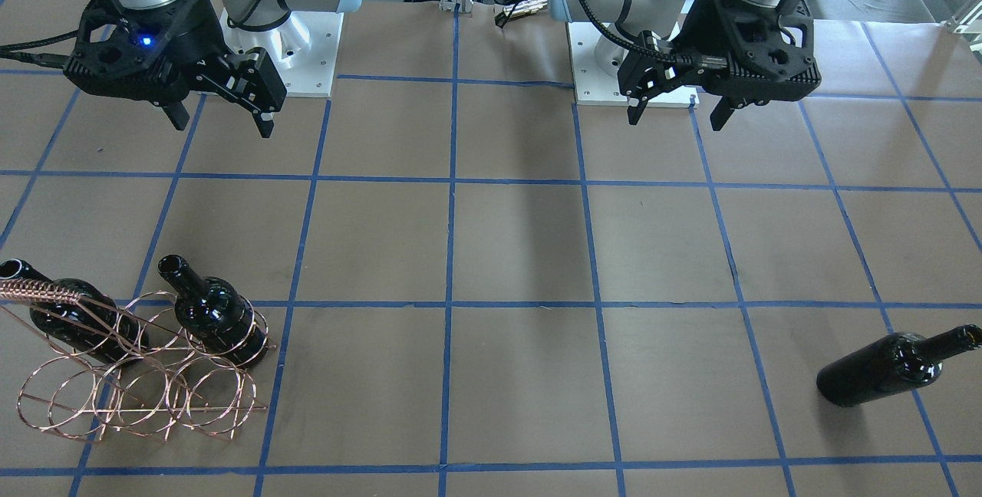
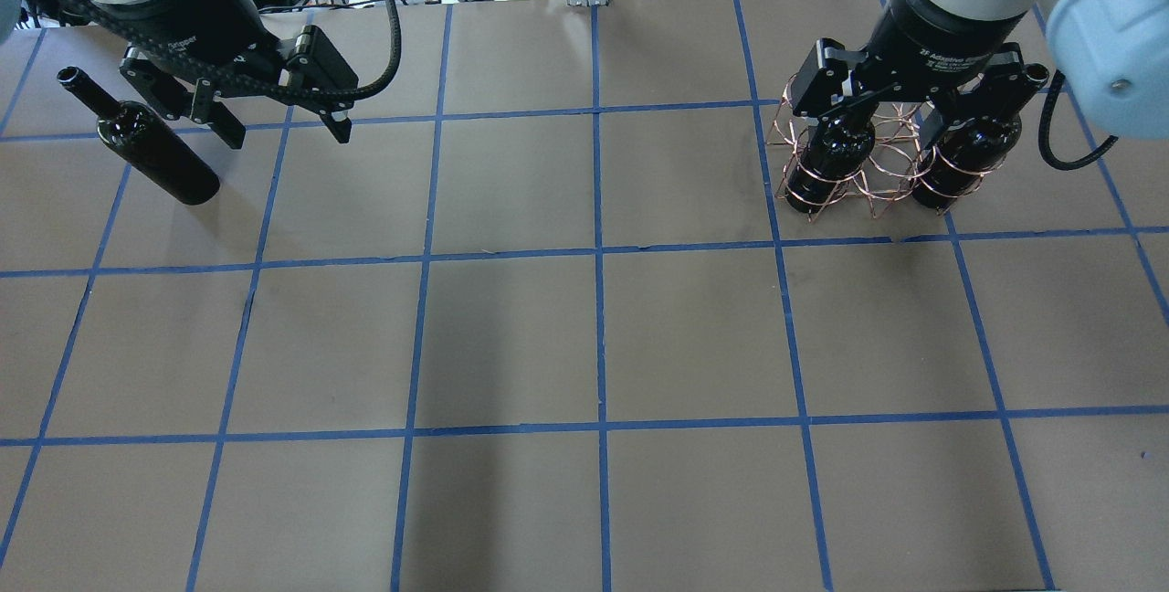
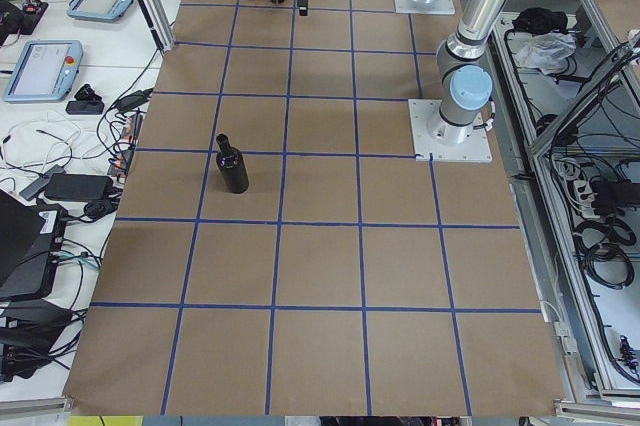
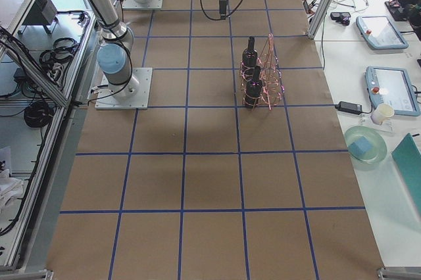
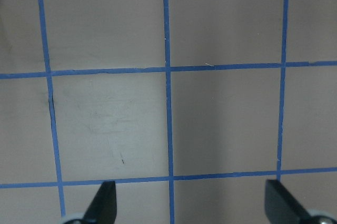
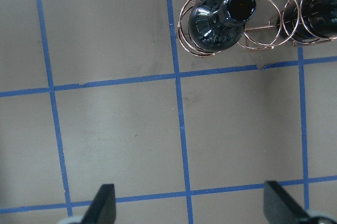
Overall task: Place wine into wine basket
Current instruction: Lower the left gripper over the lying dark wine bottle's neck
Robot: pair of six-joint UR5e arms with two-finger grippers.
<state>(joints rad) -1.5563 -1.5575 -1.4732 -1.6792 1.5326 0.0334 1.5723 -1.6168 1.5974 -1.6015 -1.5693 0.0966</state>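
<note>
One glossy black wine bottle [image 2: 157, 152] stands upright and alone on the table, to the outer side of my left gripper [image 2: 288, 135]; it also shows in the front view [image 1: 882, 369] and the left side view [image 3: 233, 168]. My left gripper [image 1: 675, 120] is open, empty and raised; its wrist view shows only the table between its fingertips [image 5: 105, 203]. The copper wire wine basket [image 2: 868, 193] holds two look-alike bottles [image 2: 826, 158] [image 2: 959, 163]. My right gripper [image 2: 875, 121] hovers open and empty above the table near the basket [image 1: 138, 397]. Its wrist view shows a racked bottle [image 6: 216, 21].
The brown table surface [image 2: 594, 336] is marked by a blue tape grid. Both arm bases [image 1: 284, 44] [image 1: 614, 60] are bolted at the robot's edge. Cables and tablets [image 3: 45, 66] lie off the table's side.
</note>
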